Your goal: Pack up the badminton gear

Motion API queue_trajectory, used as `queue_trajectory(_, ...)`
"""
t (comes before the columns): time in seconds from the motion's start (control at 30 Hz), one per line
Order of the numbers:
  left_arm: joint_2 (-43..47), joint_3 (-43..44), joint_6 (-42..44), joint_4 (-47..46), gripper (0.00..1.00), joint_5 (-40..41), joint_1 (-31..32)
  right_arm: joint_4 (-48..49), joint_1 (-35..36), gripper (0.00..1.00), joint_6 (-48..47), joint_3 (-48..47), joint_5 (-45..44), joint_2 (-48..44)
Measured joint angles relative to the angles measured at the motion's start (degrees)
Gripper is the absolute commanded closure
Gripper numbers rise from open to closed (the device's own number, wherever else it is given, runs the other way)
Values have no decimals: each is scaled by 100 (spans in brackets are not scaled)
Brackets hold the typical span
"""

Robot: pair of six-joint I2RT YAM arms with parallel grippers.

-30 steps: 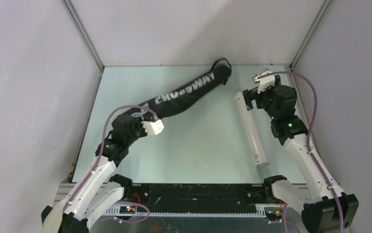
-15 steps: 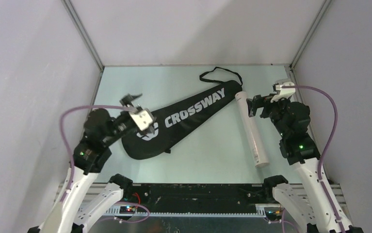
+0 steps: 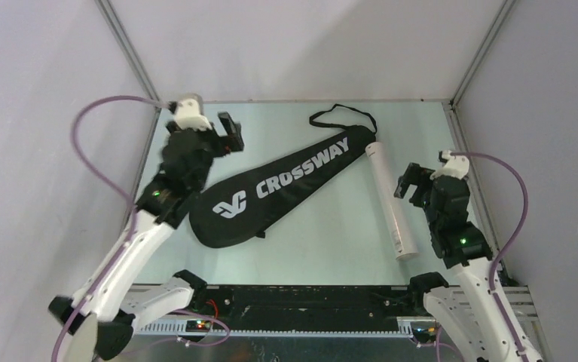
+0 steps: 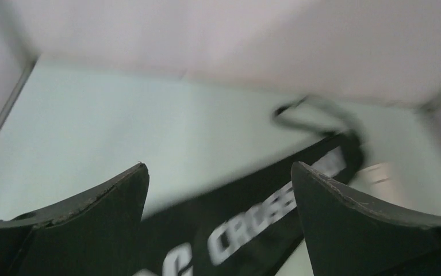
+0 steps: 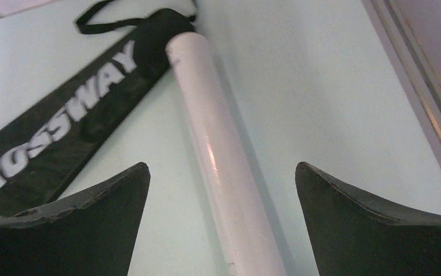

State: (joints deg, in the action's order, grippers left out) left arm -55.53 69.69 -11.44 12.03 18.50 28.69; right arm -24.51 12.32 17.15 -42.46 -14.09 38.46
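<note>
**While both sets of jaws gape empty, racket bag [image 3: 278,188] and white tube [image 3: 389,200] lie on the table [image 3: 323,234]**

The left gripper [image 3: 229,134] hangs spread wide over the table's far left, clear of the racket bag, which lies flat and diagonal, strap loop [image 3: 342,113] at its far end. The right gripper [image 3: 410,182], likewise released, hovers beside the white tube, whose far end meets the bag's narrow tip.
</note>
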Motion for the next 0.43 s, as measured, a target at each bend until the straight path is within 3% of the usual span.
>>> queue_trajectory(0.1, -275, -938, -791, 614, 0, 1121, 2, -90, 0, 1, 258, 542, -485, -463)
queue_trajectory(0.23, -240, -2149, -1515, 1486, 0, 1816, 2, -173, 0, 1, 553, 1025, -1060, -1036)
queue_trajectory(0.43, 1580, -2879, -1974, 1838, 0, 2297, 2, -173, 0, 1, 780, 1193, -1451, -1816)
